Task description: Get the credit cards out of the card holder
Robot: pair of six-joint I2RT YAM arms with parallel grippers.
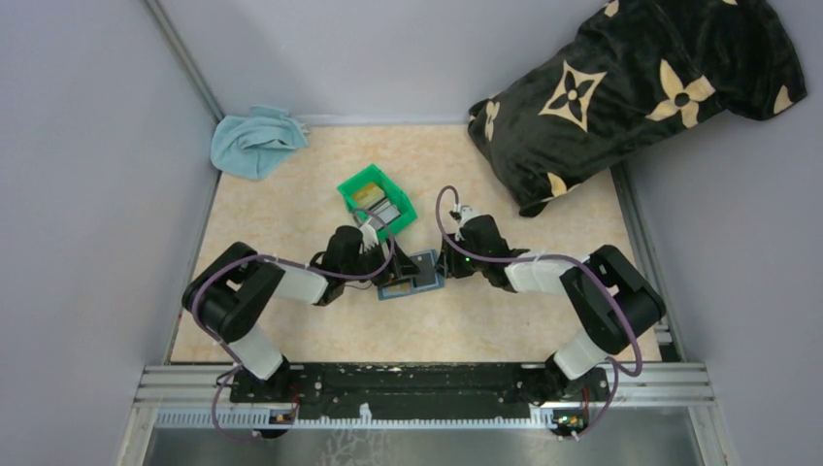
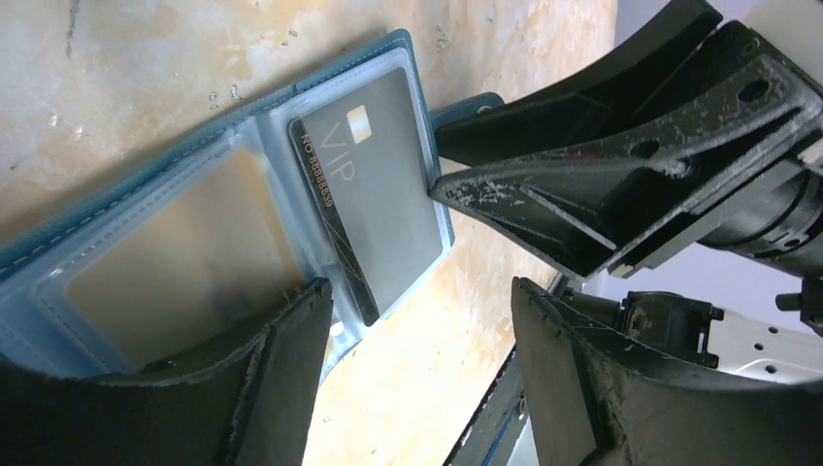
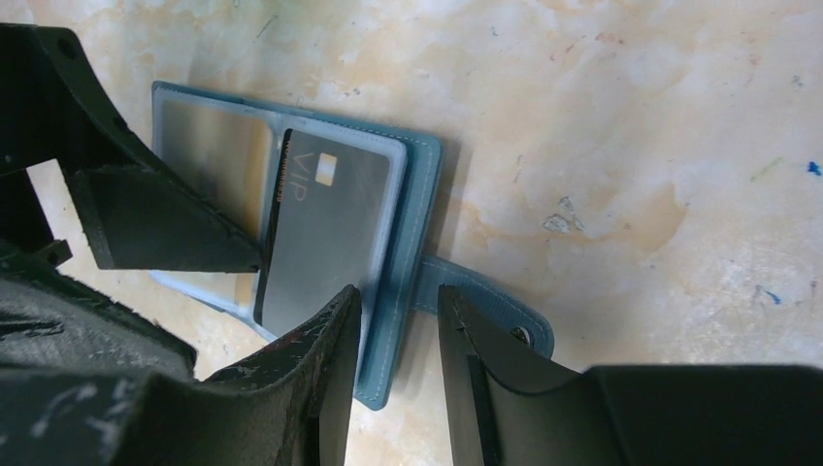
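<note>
Wrist cams show VIP card point(image 3: 325, 228) in open card holder point(image 3: 419, 223), L jaws wide, R jaws slightly apart, empty.

The card holder point(image 3: 415, 243) lies open (grey VIP card point(image 3: 330, 233) showing).

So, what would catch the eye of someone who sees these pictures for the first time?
Most likely the left gripper and right gripper meeting over the open teal-blue folding card holder at mid-table, where a dark grey plastic card marked VIP lies on its light blue inside. Then the black cushion with beige flower shapes at the far right corner.
</note>
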